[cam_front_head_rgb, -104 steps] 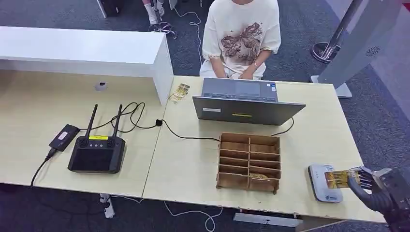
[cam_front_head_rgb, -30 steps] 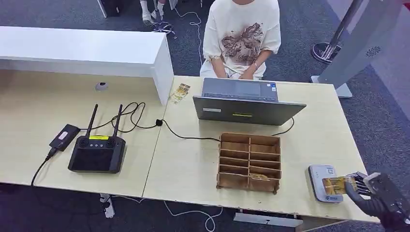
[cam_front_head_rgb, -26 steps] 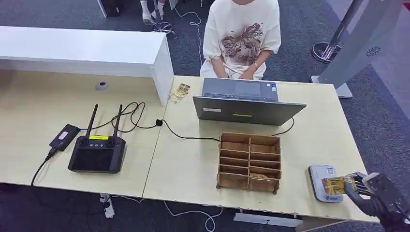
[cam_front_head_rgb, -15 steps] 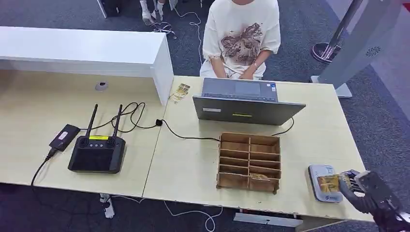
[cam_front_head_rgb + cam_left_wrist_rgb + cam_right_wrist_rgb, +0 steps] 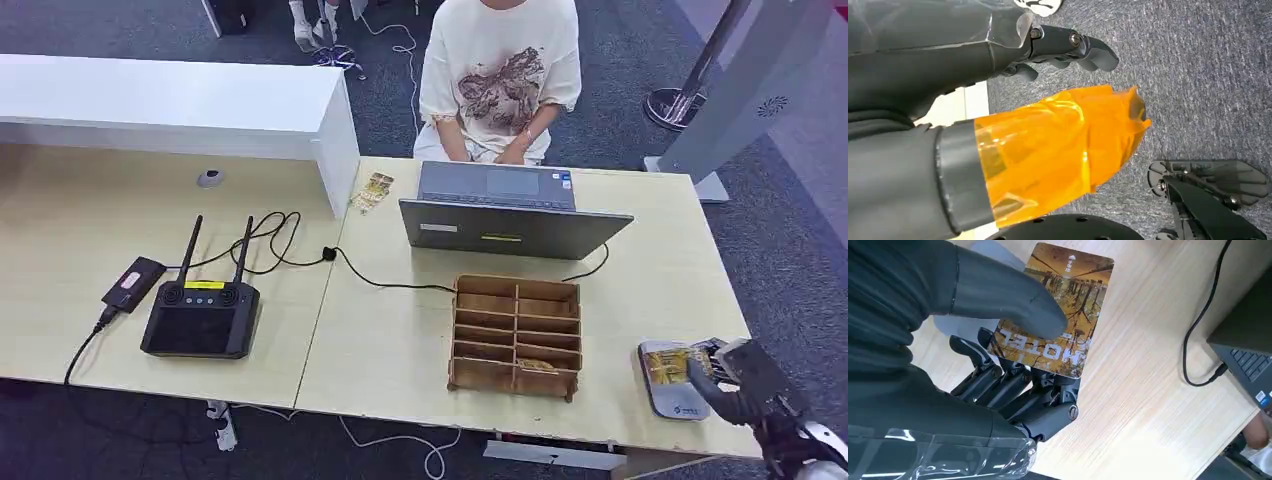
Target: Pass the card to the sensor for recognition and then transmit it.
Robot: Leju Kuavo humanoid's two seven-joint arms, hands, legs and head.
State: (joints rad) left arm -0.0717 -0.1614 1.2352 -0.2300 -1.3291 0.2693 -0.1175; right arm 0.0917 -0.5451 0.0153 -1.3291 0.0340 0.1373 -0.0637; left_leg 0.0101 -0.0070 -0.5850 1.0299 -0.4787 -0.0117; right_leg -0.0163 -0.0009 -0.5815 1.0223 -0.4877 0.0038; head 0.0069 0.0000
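card [image 5: 668, 364] small in head view, print unreadable there; part under thumb in right wrist view. sensor [image 5: 664, 400] partly hidden under card and right hand [image 5: 728, 378]. right arm cut by picture edge. person [image 5: 498, 75] cut at top edge. laptop [image 5: 510, 213] screen faces away. content of wooden organizer [image 5: 516, 335] slot unclear.

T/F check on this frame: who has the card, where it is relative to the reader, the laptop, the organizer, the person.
1. The right hand holds the card between thumb and fingers. True.
2. The card is over the white card reader at the table's near right. True.
3. The laptop is closed flat. False: it stands open, facing the seated person.
4. Every compartment of the wooden organizer is empty. False: a card lies in a lower right slot.
5. The person is reaching for the card. False: their hands rest in their lap.
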